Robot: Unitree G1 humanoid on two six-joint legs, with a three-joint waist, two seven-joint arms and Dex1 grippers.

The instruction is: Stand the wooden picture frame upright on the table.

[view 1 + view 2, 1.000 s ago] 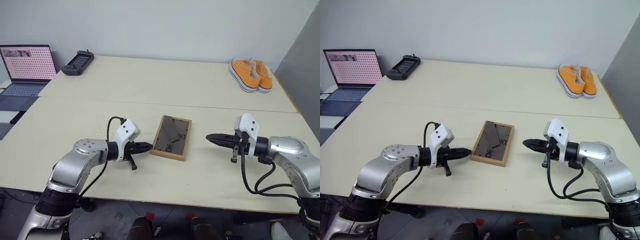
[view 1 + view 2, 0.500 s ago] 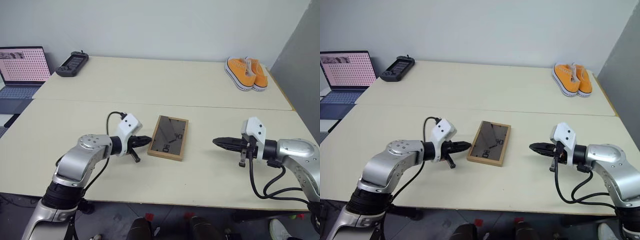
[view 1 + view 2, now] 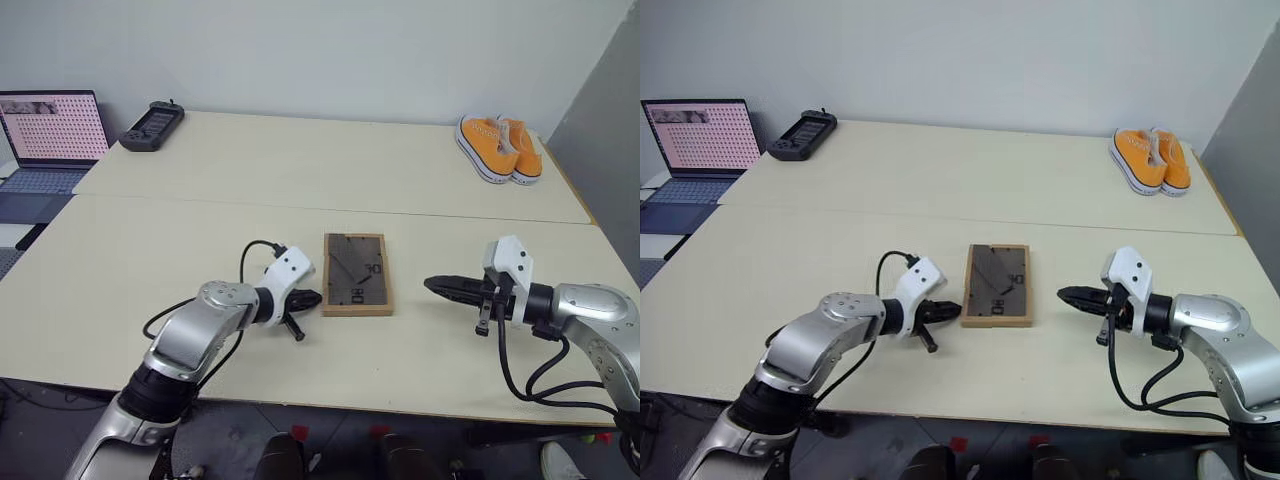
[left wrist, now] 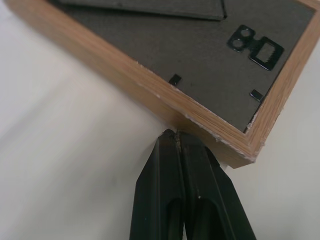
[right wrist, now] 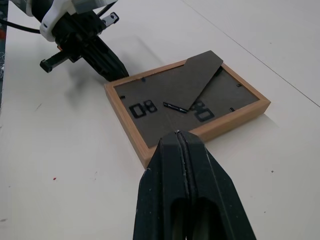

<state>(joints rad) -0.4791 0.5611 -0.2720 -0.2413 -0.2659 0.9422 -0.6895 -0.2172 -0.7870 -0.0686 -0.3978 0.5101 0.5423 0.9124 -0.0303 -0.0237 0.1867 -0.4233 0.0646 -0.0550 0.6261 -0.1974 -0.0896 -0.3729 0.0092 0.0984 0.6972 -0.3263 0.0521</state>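
1. Wooden picture frame (image 3: 357, 273) lies flat on the table (image 3: 200, 240), face down, dark grey back panel up, easel stand folded against the back.
2. Frame sits near the front-middle of the table, just in front of the seam line, long sides running roughly away from the robot.
3. Left gripper (image 3: 312, 298) jaws fully closed, holding nothing; the tip touches the frame's left wooden edge near the front corner, seen clearly in left wrist view (image 4: 176, 134).
4. Right gripper (image 3: 432, 285) jaws fully closed, empty; it hovers to the right of the frame, apart from it, tip pointing toward the frame's right side.
5. Right wrist view shows the frame's back with a hanger clip and small turn tabs, the left gripper at its far edge.
6. Orange shoes (image 3: 500, 148), a pair, at the far right corner of the table.
7. Black handheld controller (image 3: 152, 126) at the far left of the table.
8. Open laptop (image 3: 50, 140) off the left side, screen lit with a pinkish grid.
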